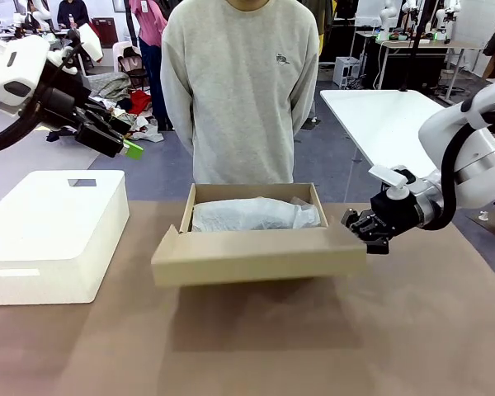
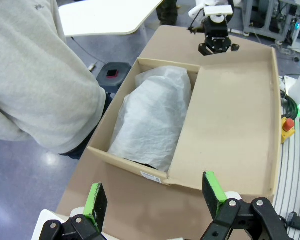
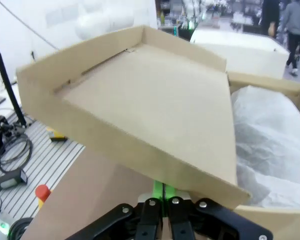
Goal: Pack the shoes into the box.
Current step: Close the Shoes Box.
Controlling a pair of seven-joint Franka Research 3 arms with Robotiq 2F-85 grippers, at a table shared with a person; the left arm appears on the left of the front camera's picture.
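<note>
The tan cardboard box (image 1: pixel 200 195) lies at mid-table, lined with bulging white tissue paper (image 1: pixel 256 214). The shoes are hidden. The box's hinged lid (image 1: pixel 256 256) stands half raised on my side, its inside facing up (image 2: pixel 230 115). My right gripper (image 1: pixel 367 229) is shut, fingers pressed together at the lid's right end, just under its side wall (image 3: pixel 163 192). It also appears far off in the left wrist view (image 2: pixel 215 47). My left gripper (image 1: pixel 122 144) hangs high at the far left, open, its green pads (image 2: pixel 96 200) wide apart.
A white plastic bin (image 1: pixel 54 235) sits on the table's left part. A person in a grey sweatshirt (image 1: pixel 239 91) stands right behind the box, arms behind the back. A white table (image 1: pixel 388 124) stands beyond at the right. Brown tabletop (image 1: pixel 256 346) lies bare in front of the lid.
</note>
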